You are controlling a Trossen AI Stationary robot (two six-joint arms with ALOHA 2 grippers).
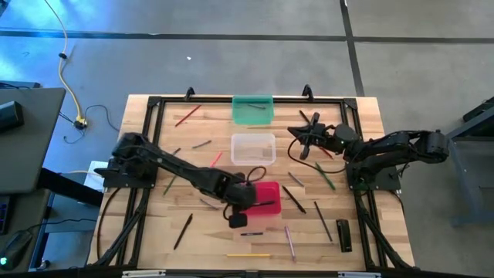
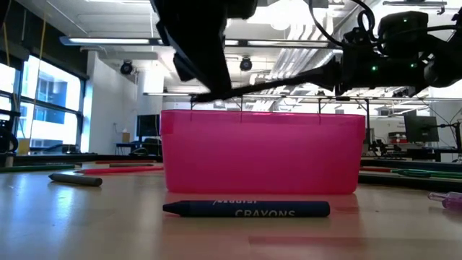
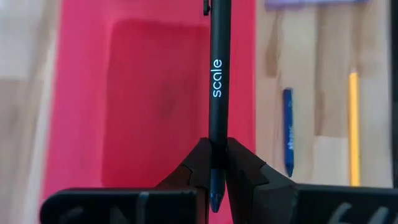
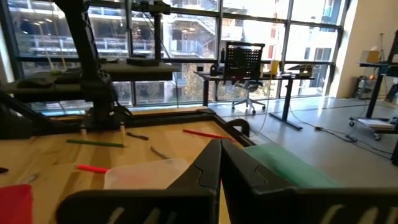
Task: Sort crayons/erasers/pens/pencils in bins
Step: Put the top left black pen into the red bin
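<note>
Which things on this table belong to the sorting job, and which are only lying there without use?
Part of the job:
- black pen held by the left gripper over the red bin
- clear bin
- teal bin
- blue crayon
- yellow pencil

Just lying about:
- small black block on the table near the right arm
- yellow cable on the floor

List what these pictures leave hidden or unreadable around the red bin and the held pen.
- Red bin's inside: low view, its own front wall hides any contents.
- Pen's far end: left wrist view, cut off by the picture's edge.
- Blue crayon's upper line of print: low view, too blurred to read.
- Loose sticks beside the teal bin: high view, too small to name.
</note>
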